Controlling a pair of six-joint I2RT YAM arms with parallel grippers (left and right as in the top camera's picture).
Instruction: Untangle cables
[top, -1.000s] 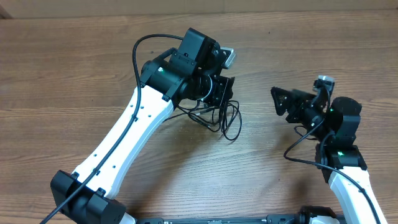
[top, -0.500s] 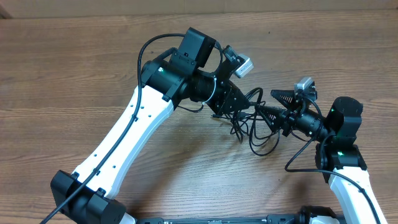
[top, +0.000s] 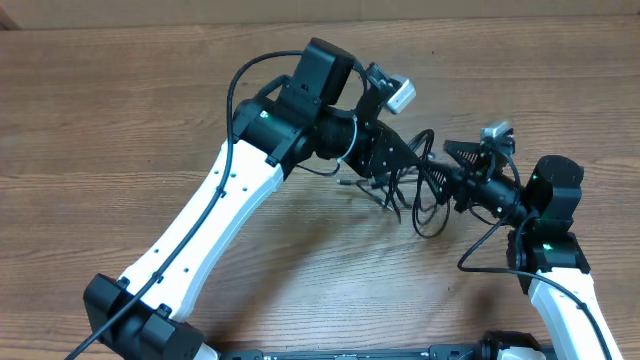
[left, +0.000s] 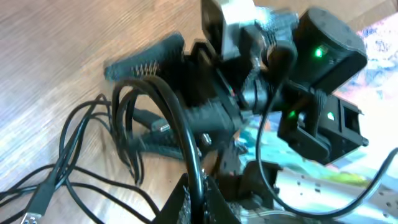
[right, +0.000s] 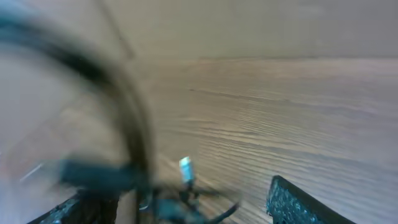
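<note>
The cables (top: 398, 192) are a tangle of thin black cords hanging in the air between my two grippers. My left gripper (top: 408, 160) is shut on one black cord (left: 186, 143), which arches up out of its jaws in the left wrist view. More strands and a USB plug (left: 31, 211) hang above the wood. My right gripper (top: 443, 162) stands open right against the tangle, facing the left gripper. The right wrist view is blurred; a dark strand (right: 134, 124) and a small plug tip (right: 186, 169) sit between its fingers (right: 305, 202).
The wooden table (top: 120, 100) stretches bare to the left and back. The left arm's white link (top: 215, 220) crosses the middle diagonally. The right arm's base (top: 555, 270) stands at the lower right, with its own thick wire looping beside it.
My left gripper has carried the cables to the right and lifted them. My right gripper has swung left to meet the tangle, its fingers now among the strands.
</note>
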